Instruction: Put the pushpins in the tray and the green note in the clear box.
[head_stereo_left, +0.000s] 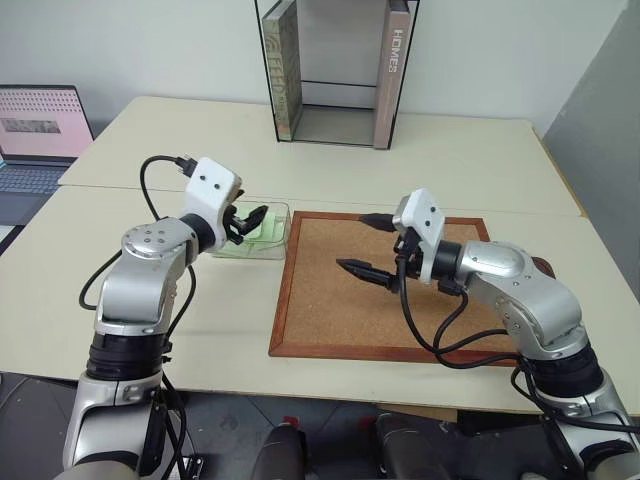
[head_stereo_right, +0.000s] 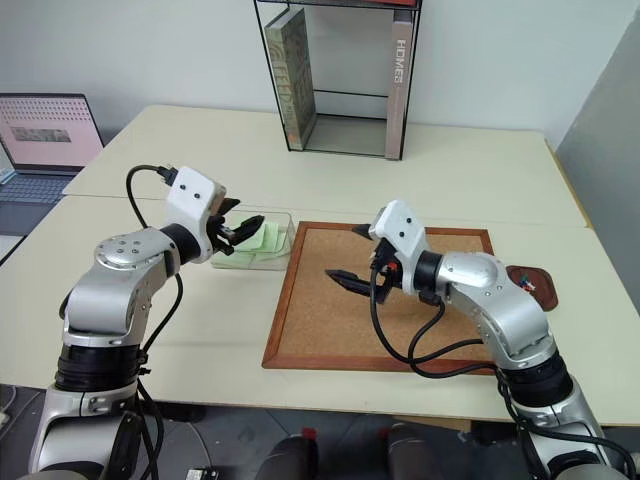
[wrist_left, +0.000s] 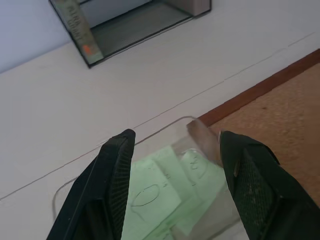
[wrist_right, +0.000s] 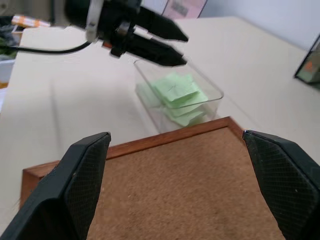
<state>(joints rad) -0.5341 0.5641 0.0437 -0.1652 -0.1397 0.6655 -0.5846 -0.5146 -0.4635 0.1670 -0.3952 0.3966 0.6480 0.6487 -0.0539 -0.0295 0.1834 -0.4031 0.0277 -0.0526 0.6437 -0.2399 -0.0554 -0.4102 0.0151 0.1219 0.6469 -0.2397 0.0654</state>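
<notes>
Here, the left claw (head_stereo_left: 252, 222) hovers spread and empty over the clear box (head_stereo_left: 277, 243), green notes (wrist_left: 165, 192) lying inside. Lifting straight out should avoid snagging paper. Across the cork board (head_stereo_left: 330, 300), the right claw (head_stereo_left: 362, 246) gapes wide; the tray (head_stereo_right: 530, 282) holds pushpins.

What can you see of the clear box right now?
The clear box is a shallow transparent plastic container with rounded corners. It rests flat on the beige table, just off the left edge of the cork board, seemingly without touching it. Inside lie several pale green notes, loosely overlapping, some with pen marks. The left gripper hovers above it, fingers apart and holding nothing.
</notes>
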